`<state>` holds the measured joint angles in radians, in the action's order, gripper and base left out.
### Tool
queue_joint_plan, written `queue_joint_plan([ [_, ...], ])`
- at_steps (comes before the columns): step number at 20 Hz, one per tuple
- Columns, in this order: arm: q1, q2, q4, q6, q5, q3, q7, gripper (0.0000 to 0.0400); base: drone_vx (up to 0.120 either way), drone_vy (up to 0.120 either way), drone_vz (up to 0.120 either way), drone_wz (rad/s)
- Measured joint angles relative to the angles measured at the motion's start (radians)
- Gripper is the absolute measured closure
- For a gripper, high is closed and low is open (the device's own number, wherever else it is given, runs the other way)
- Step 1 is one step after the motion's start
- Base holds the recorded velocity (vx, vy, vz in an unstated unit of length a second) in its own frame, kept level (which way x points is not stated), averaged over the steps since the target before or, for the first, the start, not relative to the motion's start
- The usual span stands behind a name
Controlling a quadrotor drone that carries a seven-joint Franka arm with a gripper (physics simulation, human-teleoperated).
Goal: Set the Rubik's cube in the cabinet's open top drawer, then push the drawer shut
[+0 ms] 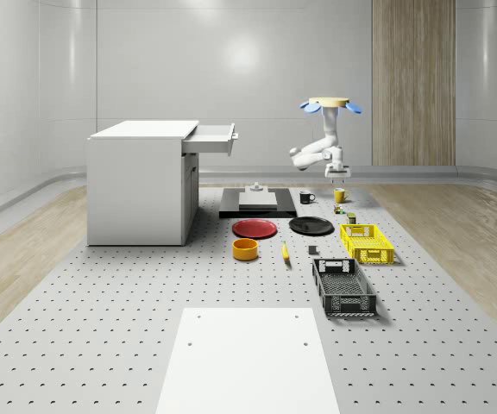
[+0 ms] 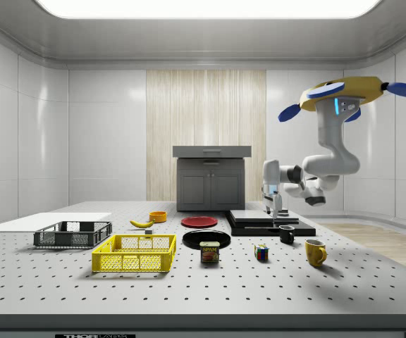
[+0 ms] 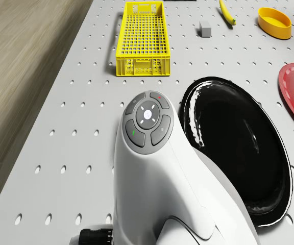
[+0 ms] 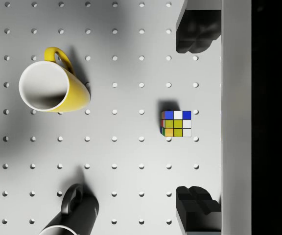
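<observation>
Gripper (image 4: 199,125) is wide open with nothing in it, pointing straight down over the perforated table (image 4: 121,161), well above it. The Rubik's cube (image 4: 176,123) sits on the table right under it, between the two fingers (image 4: 196,34) in the wrist view. A yellow mug (image 4: 53,88) and a black mug (image 4: 75,215) stand nearby. The drone (image 2: 347,91) hovers high over the table's far right in the whole-scene view. The white cabinet (image 1: 141,181) is well apart on the left there, top drawer (image 1: 210,138) pulled out.
</observation>
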<state>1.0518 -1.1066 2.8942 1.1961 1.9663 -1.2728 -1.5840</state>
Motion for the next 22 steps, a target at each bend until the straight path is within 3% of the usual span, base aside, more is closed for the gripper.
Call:
queue_joint_plan([
  [7, 0.017, -0.037, -0.003, 0.031, -0.019, -0.014, -0.015, 0.0, 0.12, 0.0, -0.12, 0.0],
  [17, 0.034, -0.086, -0.006, 0.075, -0.044, -0.03, -0.031, 0.0, 0.0, -0.008, -0.12, 0.0],
  [22, 0.042, -0.11, -0.008, 0.096, -0.056, -0.037, -0.038, 0.0, 0.064, 0.0, -0.12, 0.0],
])
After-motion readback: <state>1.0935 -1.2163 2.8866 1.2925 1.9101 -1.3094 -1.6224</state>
